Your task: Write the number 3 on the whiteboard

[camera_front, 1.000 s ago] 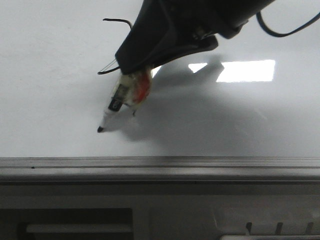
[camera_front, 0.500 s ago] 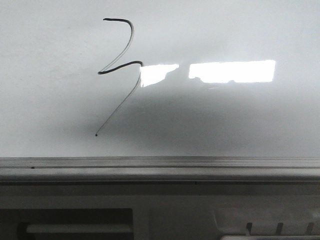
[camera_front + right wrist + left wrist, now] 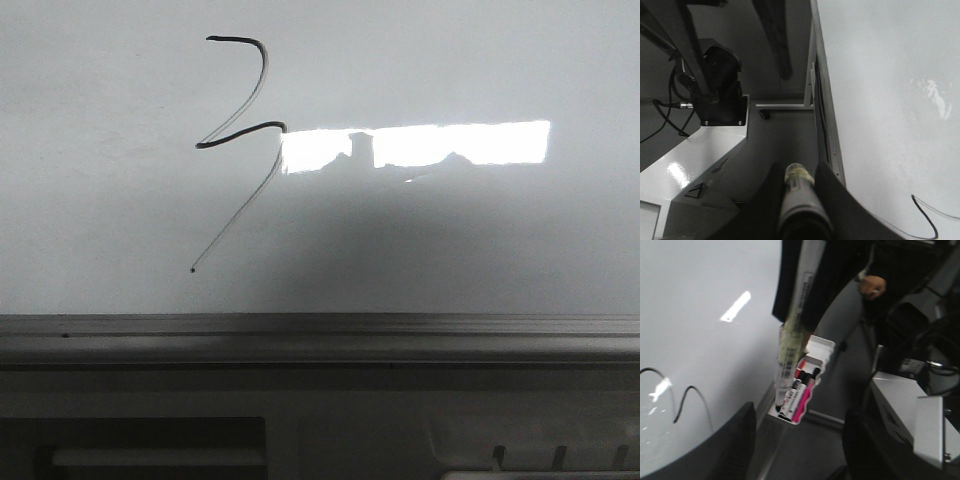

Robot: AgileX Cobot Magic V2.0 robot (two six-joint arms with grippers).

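Front view close on whiteboard (image 3: pixel 420 250), wrist views oblique, all sharing number 3 (image 3: pixel 240 130)

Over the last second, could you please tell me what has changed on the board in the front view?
The arm and its marker, whose tip was at the end of the tail a second ago, have gone from the front view, uncovering the whole number 3. The drawn line, the whiteboard and its ledge have not changed over the last half second.
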